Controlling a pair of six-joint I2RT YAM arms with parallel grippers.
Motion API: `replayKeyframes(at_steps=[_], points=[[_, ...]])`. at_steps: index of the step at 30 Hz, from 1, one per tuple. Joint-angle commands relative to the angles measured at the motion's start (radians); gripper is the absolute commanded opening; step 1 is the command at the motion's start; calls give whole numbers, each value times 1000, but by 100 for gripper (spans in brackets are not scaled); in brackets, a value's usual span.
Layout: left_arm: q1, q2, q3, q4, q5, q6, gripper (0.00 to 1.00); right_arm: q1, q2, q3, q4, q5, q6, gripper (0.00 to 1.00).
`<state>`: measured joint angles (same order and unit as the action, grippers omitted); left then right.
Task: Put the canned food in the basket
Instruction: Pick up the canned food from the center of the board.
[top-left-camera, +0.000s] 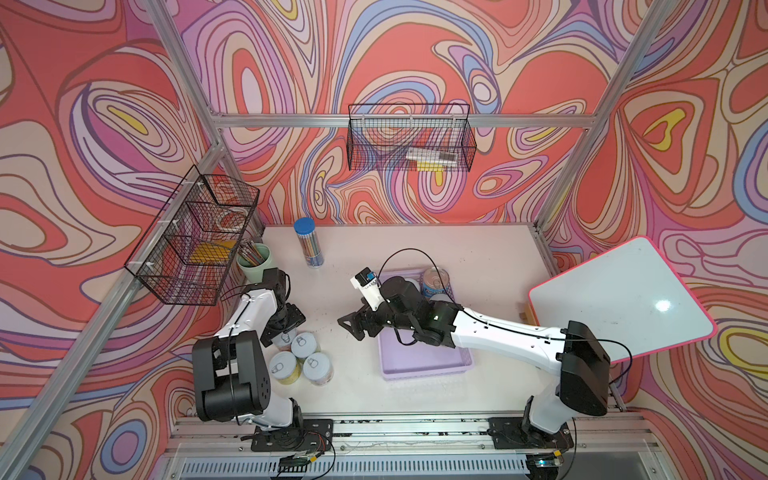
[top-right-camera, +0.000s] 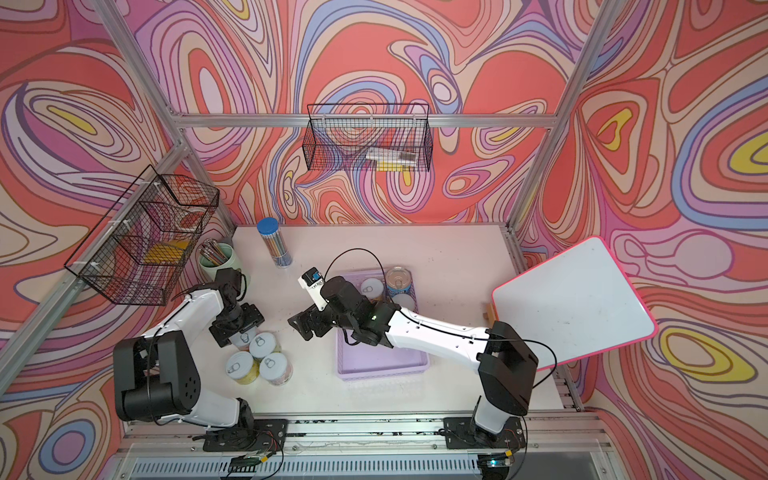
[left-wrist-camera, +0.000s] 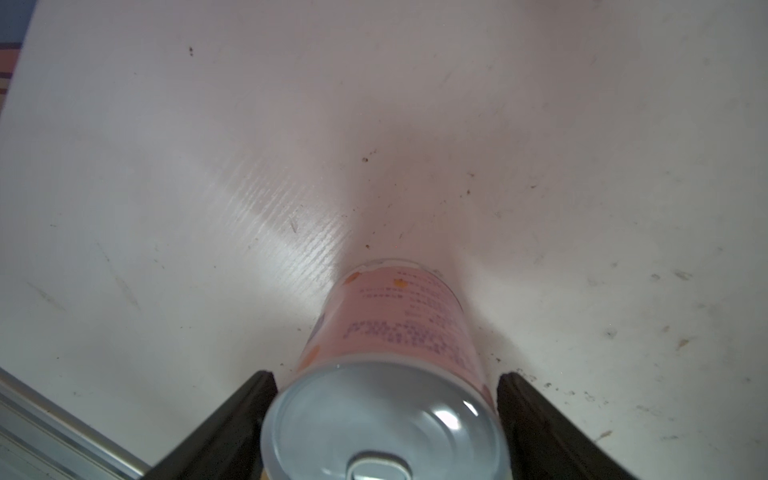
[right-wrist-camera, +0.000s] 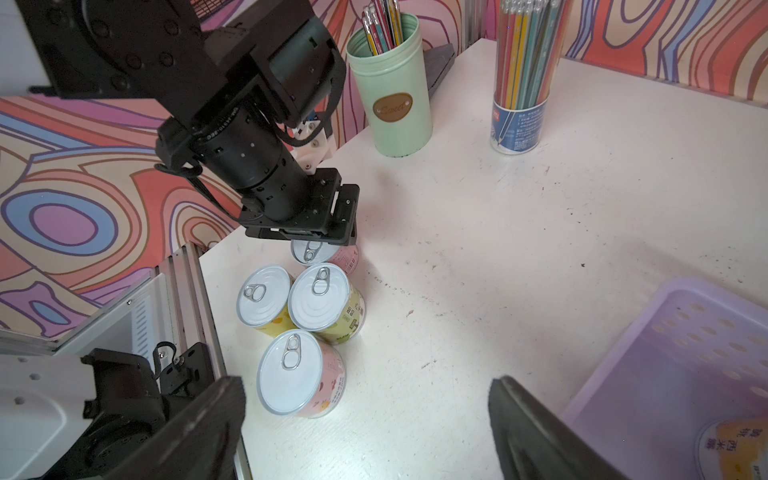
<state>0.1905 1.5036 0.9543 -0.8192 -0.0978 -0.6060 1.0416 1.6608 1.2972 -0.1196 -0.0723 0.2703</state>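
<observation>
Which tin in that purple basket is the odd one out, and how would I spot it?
Find the lilac basket in the middle of the pale table. At its far end, the blue-labelled can stands in the right corner. It is wider and taller than the small white-topped cans beside it.

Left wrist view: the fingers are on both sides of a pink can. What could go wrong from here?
1. The left fingers straddle the pink can, and three other cans stand close beside it; closing or lifting may knock them over.
2. The right arm lies across the basket, with its open right fingers pointing toward the cans, so a carry to the basket may hit it.
</observation>
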Motion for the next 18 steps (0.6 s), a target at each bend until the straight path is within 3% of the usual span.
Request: replayKeyframes(at_steps=[1,7,12,18], points=[[7,-6,-12,4,20,-4,84,5,11,2,3,-10,-5,93],[6,-19,-26,27,66,1,78,5,9,-1,-3,-10,-3,93],[1,-18,-23,75,183,33,76,5,2,-7,-2,-2,0,93],[-74,32,27,81,208,64,76,5,-3,-15,-7,11,4,93]])
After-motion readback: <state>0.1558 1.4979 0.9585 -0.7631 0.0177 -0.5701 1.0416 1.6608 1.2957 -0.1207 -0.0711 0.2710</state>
